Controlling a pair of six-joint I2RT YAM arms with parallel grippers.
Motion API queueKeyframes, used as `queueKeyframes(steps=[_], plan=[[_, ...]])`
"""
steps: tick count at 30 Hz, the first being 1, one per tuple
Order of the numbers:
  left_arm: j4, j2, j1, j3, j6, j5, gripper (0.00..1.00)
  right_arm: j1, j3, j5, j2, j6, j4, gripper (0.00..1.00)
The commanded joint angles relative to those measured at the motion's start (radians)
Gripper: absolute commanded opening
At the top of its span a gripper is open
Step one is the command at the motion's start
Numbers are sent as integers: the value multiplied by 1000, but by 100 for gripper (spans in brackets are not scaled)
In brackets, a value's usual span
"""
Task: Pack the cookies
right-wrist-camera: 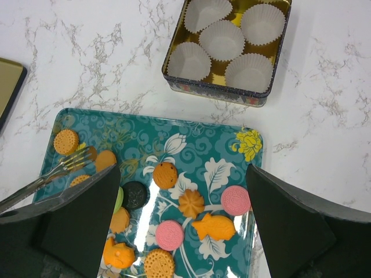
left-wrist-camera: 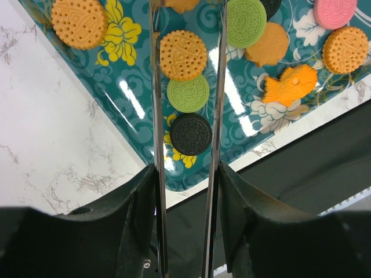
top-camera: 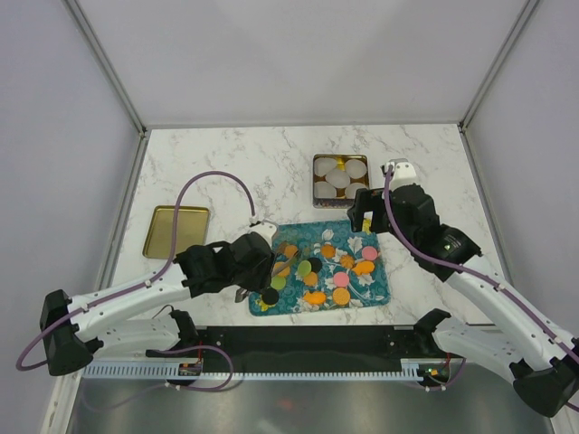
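Several cookies lie on a teal flowered tray (top-camera: pixel 378 287): orange, pink, green and black discs plus fish-shaped ones. My left gripper (top-camera: pixel 256 271) is half open around metal tongs (left-wrist-camera: pixel 155 116) over the tray's near left corner. In the left wrist view an orange cookie (left-wrist-camera: pixel 183 55), a green cookie (left-wrist-camera: pixel 188 93) and a black cookie (left-wrist-camera: pixel 191 134) lie between the tongs' open arms. My right gripper (top-camera: pixel 366 217) is wide open and empty above the tray's far right part; below it are pink cookies (right-wrist-camera: pixel 235 200) and an orange fish (right-wrist-camera: pixel 213 227).
A square tin (top-camera: pixel 316 176) with white paper cups (right-wrist-camera: pixel 221 39) stands just behind the tray. A gold lid (top-camera: pixel 176 231) lies at the left. A black mat (top-camera: pixel 308 339) runs along the near edge between the arm bases.
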Motion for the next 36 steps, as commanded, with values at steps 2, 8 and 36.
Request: queueKeyframes(steps=[2, 8, 36], plan=[[12, 13, -16, 17, -44, -55, 52, 2, -1, 11, -27, -2, -1, 98], [12, 12, -25, 20, -52, -80, 52, 1, -7, 5, -36, 0, -1, 98], [49, 104, -44, 20, -35, -96, 47, 4, -41, 12, -79, 10, -10, 98]])
